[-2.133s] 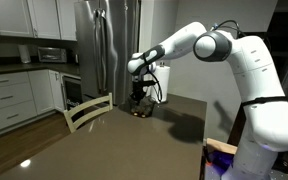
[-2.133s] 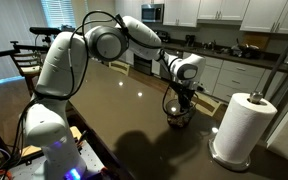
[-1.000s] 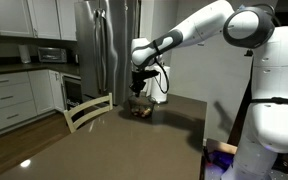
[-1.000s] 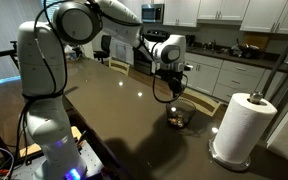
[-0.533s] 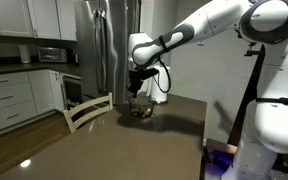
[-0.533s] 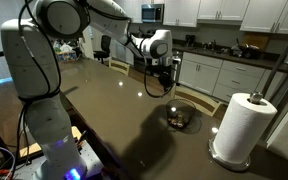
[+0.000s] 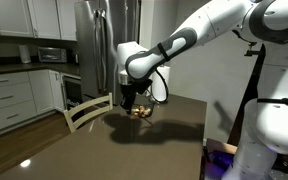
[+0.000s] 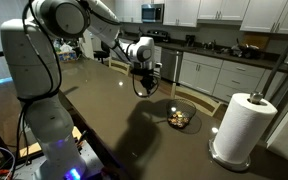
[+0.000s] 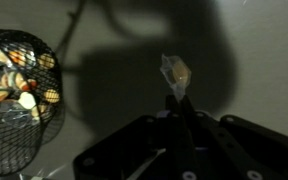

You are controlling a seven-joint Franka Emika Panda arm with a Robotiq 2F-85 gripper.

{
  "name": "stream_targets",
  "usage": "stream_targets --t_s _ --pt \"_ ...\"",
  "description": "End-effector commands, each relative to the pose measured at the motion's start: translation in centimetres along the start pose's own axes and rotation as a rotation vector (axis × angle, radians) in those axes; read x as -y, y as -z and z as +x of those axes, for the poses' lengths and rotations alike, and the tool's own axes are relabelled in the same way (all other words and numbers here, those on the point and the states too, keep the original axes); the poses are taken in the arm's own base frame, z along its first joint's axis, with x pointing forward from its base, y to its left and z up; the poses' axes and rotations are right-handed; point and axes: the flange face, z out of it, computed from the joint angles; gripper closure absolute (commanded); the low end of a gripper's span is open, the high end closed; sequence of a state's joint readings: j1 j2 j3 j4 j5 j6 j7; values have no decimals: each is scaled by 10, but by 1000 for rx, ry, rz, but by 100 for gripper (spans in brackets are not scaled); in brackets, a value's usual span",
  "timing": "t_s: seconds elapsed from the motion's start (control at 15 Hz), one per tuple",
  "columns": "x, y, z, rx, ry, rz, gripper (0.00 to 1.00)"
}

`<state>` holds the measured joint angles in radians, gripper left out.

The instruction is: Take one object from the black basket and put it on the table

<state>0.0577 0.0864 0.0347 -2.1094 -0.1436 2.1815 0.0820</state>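
Observation:
The black basket (image 8: pixel 180 118) sits on the dark glossy table (image 8: pixel 104 125), with several small objects in it. It also shows in the wrist view (image 9: pixel 19 85) at the left and in an exterior view (image 7: pixel 140 111), partly behind the arm. My gripper (image 9: pixel 177 95) is shut on a small clear wrapped candy (image 9: pixel 176 73), held above the table top. In the second exterior view the gripper (image 8: pixel 144 86) (image 7: pixel 128 103) hangs over the table, away from the basket.
A tall white paper-towel roll (image 8: pixel 241 126) stands on the table near the basket. A light wooden chair back (image 7: pixel 87 110) stands at the table edge. White kitchen counters (image 8: pixel 224 75) and a steel fridge (image 7: pixel 106 45) lie beyond the table.
My gripper rose out of the basket with the candy and moved sideways away from it, over the open table top. The basket has stayed in place.

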Motion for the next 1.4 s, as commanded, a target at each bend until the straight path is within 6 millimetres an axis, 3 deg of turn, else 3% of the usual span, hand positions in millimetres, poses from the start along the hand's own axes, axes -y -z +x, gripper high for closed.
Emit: stream_targets --t_s 0.0,0.2,0.4,0.47,0.6,1.0,1.2,1.33 --pt "35 -25 -12 55 153 -1 96" --pt "56 -38 -18 82 235 13 96" --pt "62 -45 -19 96 288 24 96" --pt "61 -45 -18 101 297 21 70" --pt "60 -46 -18 109 314 21 64" --pt "56 -42 -17 122 308 13 25" --pt "40 -32 -10 91 257 3 6" --pt "25 -25 -5 72 217 8 0"
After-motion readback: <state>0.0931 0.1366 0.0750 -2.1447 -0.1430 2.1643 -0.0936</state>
